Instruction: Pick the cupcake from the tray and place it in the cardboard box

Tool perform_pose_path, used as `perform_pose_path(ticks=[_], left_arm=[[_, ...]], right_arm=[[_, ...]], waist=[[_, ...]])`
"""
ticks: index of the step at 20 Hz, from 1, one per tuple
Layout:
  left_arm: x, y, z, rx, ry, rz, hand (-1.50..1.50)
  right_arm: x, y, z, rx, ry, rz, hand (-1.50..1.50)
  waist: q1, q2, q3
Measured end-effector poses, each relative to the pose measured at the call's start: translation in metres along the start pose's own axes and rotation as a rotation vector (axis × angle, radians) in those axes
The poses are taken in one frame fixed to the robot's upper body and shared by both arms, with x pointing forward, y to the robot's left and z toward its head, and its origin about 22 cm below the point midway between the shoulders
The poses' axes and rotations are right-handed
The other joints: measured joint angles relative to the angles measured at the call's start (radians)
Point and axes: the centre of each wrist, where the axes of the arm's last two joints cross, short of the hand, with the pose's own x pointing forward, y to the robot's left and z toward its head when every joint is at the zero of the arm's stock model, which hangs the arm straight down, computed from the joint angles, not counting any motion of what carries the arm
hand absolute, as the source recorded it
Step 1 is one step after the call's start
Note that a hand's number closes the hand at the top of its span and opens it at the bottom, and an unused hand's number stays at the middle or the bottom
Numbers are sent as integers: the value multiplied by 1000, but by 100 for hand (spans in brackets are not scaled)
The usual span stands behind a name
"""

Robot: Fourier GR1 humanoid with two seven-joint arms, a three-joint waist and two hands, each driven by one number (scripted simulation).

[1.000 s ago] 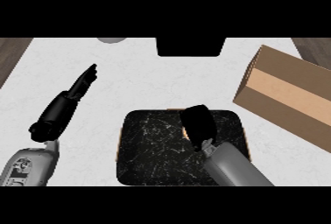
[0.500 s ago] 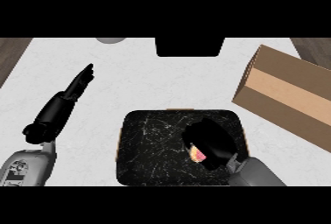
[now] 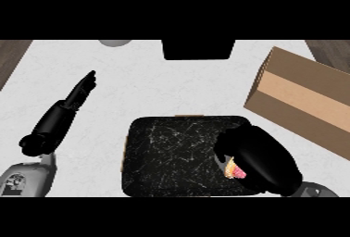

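Since half a second ago the right robot hand has slid toward the tray's right edge, fingers curled round the cupcake, whose pink shows under the palm, still over the tray. Grasp and lift look made; the rest of the carry to the cardboard box, right of the tray, and the release remain. The left robot hand rests straight-fingered left of the tray
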Motion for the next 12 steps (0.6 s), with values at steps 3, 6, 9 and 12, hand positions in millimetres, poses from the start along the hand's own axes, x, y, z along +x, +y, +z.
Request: perform_pose_path(ticks=[3, 6, 9, 12], left_arm=[[-1, 1, 4, -1, -1, -7, 0], [2, 1, 1, 2, -9, -5, 0], [-1, 1, -3, 0, -6, -1, 0], [-3, 0, -3, -9, -9, -1, 0]], right_arm=[[-5, -30, 5, -118, 88, -30, 150], [-15, -49, 9, -223, 214, -99, 150], [-31, -67, 16, -304, 331, -133, 150], [-55, -87, 19, -359, 436, -150, 150]], waist=[[-1, 0, 0], [-1, 1, 0], [0, 3, 0], [7, 4, 0]])
